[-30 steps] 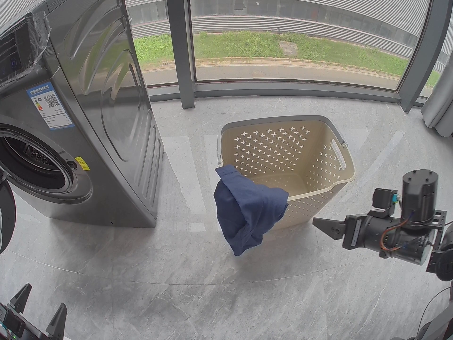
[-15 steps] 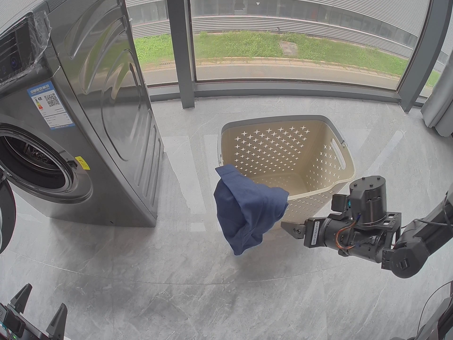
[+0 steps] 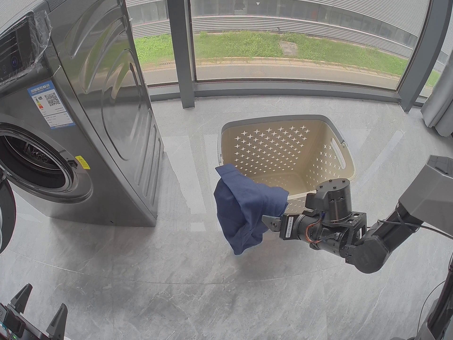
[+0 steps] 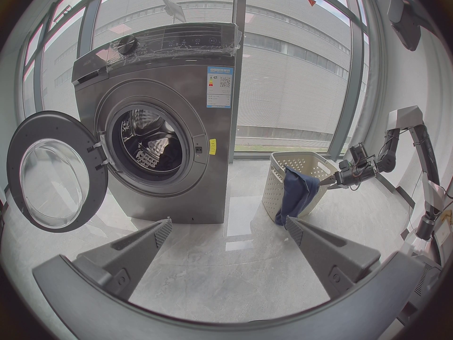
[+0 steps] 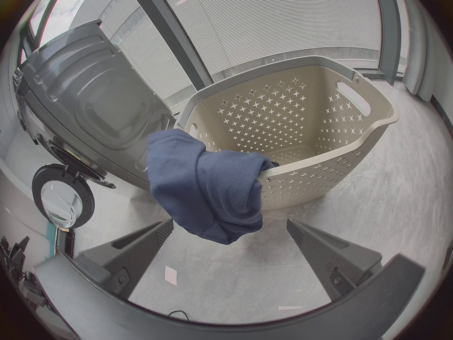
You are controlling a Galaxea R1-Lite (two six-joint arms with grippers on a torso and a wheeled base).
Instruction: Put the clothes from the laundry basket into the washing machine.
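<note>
A dark blue garment [image 3: 245,208] hangs over the front left corner of the beige laundry basket [image 3: 278,119], drooping down its outer wall toward the floor. My right gripper [image 3: 270,223] is level with the garment's right edge, very close to it, and it is open. In the right wrist view the garment [image 5: 207,185] hangs just ahead of the open right gripper [image 5: 229,223], with nothing between the fingers. The washing machine [image 4: 155,133] stands on the left with its round door [image 4: 52,171] swung open. My left gripper [image 3: 40,308] rests open, low at the near left.
The basket [image 5: 330,154] looks bare inside apart from the draped garment. Grey tiled floor [image 3: 188,270] lies open between basket and washer. A glass window wall [image 3: 283,34] runs behind, and a grey curtain [image 3: 441,105] hangs at the far right.
My right arm has swung left across the basket's front, bringing its gripper from just off the basket's front right side up to the garment's edge. The garment, basket and left gripper have not moved.
</note>
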